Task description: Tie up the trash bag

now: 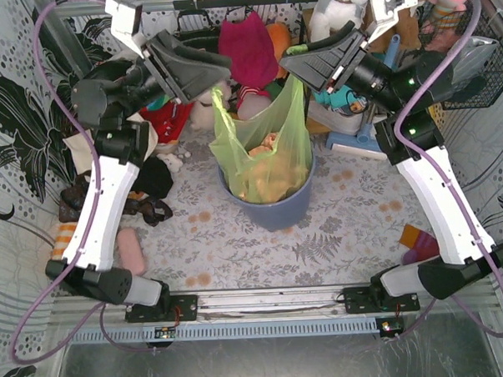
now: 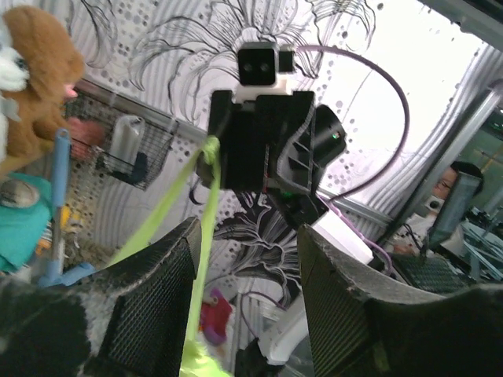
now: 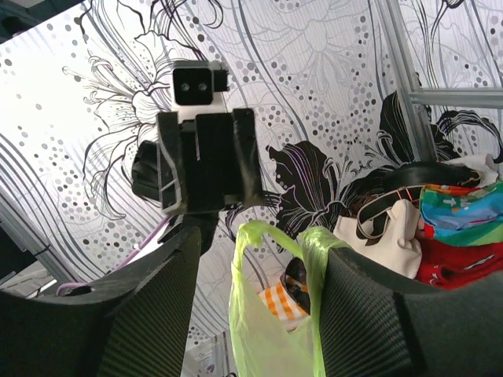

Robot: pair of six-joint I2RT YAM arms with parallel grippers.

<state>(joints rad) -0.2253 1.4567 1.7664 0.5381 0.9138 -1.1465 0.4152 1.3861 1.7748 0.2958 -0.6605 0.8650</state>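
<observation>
The light-green trash bag (image 1: 263, 159) sits in the round blue-grey bin (image 1: 273, 211) at mid-table, with tan paper scraps showing through. Its two handles are pulled up and apart. My left gripper (image 1: 217, 73) is open above the bag's left handle. In the left wrist view a green strand (image 2: 206, 236) runs up between the open fingers (image 2: 157, 298), close to the left one. My right gripper (image 1: 289, 66) is open above the right handle. In the right wrist view the bag's loop (image 3: 271, 314) stands between the fingers and drapes over the right fingertip (image 3: 346, 267).
Stuffed toys and a red cloth (image 1: 247, 43) are piled behind the bin. A wire basket (image 1: 471, 62) stands at the back right. Dark clothes (image 1: 147, 189) and a pink object (image 1: 130, 248) lie at the left. An orange and purple object (image 1: 417, 244) lies at the right.
</observation>
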